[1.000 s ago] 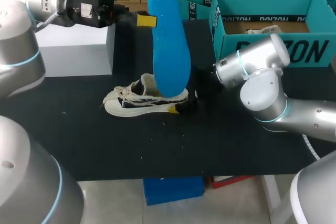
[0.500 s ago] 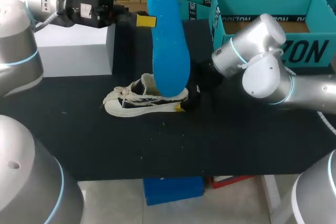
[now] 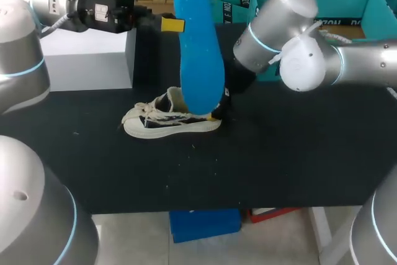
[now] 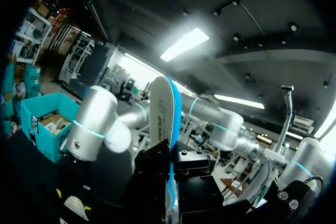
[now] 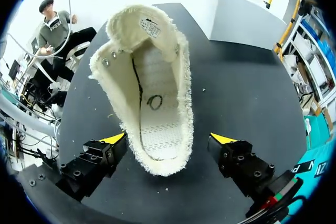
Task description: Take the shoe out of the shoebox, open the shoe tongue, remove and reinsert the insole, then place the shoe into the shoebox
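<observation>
Sneaker sits upright on the black worktop. The right tool is open, its fingers spread either side of the heel without clamping it. The left tool pinches the blue insole, held on end over the sneaker. The teal shoebox sits at the far right.

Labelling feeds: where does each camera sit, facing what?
Head: above and behind, looking down on the table; left arm and right arm enter from the sides.
Left wrist: looks along the left gripper, shut on the blue insole.
Right wrist: looks past the open right gripper into the shoe.
Shared: head also shows insole and shoe.
</observation>
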`<state>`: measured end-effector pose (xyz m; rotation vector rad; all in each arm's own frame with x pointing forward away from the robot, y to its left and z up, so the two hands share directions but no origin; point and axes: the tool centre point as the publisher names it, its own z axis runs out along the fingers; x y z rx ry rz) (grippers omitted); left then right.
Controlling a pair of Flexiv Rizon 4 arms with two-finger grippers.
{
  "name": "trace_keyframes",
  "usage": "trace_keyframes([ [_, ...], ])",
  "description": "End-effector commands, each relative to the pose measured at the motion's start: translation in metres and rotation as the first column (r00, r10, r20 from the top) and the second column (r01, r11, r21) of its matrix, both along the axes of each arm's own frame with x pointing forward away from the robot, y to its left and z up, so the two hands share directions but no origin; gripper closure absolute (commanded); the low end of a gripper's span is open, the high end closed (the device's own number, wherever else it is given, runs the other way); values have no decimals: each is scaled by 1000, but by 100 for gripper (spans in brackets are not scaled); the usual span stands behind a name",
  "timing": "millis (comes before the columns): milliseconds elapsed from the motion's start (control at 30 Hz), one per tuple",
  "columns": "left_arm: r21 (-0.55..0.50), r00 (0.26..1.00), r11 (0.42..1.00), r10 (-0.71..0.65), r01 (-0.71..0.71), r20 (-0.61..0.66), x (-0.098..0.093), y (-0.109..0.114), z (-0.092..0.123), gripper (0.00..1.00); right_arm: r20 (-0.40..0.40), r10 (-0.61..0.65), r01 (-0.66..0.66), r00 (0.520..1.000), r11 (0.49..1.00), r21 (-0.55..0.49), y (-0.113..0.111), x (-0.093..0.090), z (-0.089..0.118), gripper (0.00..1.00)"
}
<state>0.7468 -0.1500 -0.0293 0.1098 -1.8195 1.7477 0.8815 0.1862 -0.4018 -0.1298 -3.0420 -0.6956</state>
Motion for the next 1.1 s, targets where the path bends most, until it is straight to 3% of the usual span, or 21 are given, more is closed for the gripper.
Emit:
trace_keyframes([
  [33, 0, 1000, 1000, 4, -4, 1, -1, -1, -1, 100, 0, 2, -2, 1000, 967, -254, 6, -4, 9, 0],
  [433, 0, 1000, 1000, 4, -4, 1, -1, -1, -1, 100, -12, 33, -35, 999, 944, -329, 19, -5, 14, 0],
  [1100, 0, 1000, 1000, 4, -4, 1, -1, -1, -1, 100, -27, 44, -51, 999, 948, -313, 23, -4, 12, 0],
])
